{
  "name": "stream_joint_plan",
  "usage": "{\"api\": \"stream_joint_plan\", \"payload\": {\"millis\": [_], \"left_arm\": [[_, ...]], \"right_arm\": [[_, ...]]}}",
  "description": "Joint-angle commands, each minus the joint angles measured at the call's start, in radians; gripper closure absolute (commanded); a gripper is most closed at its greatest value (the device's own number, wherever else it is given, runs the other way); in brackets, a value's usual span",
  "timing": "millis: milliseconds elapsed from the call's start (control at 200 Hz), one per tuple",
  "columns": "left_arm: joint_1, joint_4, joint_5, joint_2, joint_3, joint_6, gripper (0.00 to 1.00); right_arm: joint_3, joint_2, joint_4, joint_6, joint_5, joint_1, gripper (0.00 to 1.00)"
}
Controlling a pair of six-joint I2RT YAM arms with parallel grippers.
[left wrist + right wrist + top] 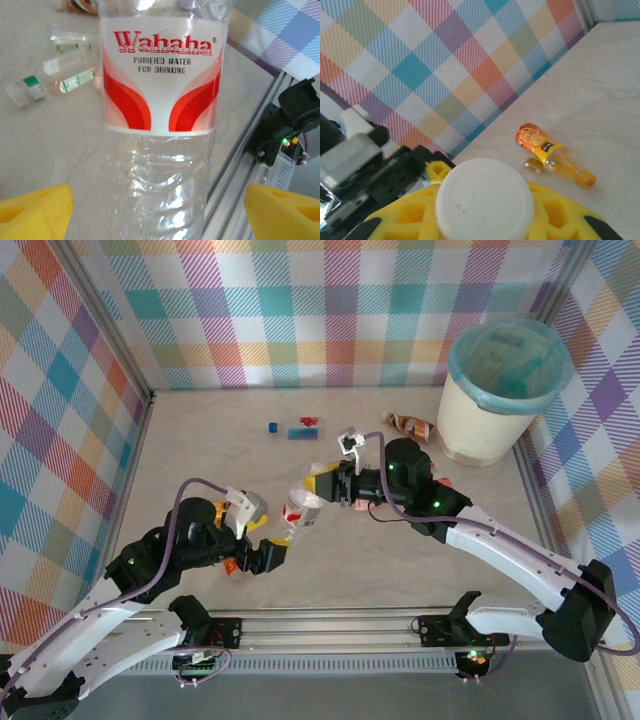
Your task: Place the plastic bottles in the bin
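This looks to me like a handover. One clear water bottle (pixel 160 85) with a red label is sitting between the two arms, raised off the table (pixel 200 460) as far as I can tell, and is meant for the bin (pixel 482 428). The right gripper (pixel 328 483) is clamping its top end, with yellow fingers (pixel 575 215) closed tight around the white cap (pixel 482 197). The left gripper (pixel 157 205) is standing wide open about the bottle's lower half with a clear gap on either side, so it is holding nothing.

The bin is standing well beyond the right gripper, towards the far right corner. Next, I'd say, the left arm needs to back clear. Then the right arm needs to swing the bottle over the rim and let go. Held only at the cap, the bottle could sway or slip.

More bottles are lying about: an orange one (pixel 555 161) beyond the right gripper, and small ones (pixel 55 80) ahead of the left.
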Motion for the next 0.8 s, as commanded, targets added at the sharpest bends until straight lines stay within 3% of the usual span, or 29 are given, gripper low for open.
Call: {"api": "stream_joint_plan", "payload": {"millis": [0, 165, 325, 555, 675, 795], "left_arm": [[-0.010, 0.034, -0.039, -0.022, 0.016, -0.005, 0.06], [-0.010, 0.069, -0.042, 0.004, 0.028, -0.011, 0.03], [-0.010, 0.101, -0.052, 0.118, 0.105, -0.008, 0.03], [-0.020, 0.187, -0.051, 0.378, 0.351, -0.096, 0.04], [-0.032, 0.276, -0.060, 0.525, 0.469, -0.150, 0.04], [-0.063, 0.339, -0.046, 0.697, 0.635, -0.184, 0.05]], "right_arm": [[0.032, -0.050, -0.074, -0.076, 0.081, -0.005, 0.87], [0.142, -0.090, -0.256, -0.209, 0.173, -0.026, 0.86], [0.307, -0.139, -0.426, -0.417, 0.348, -0.079, 0.88], [0.529, -0.160, -0.385, -0.755, 0.608, -0.197, 0.92], [0.629, -0.085, -0.327, -0.909, 0.717, -0.271, 0.94], [0.754, 0.035, -0.348, -0.967, 0.766, -0.396, 0.94]]}}
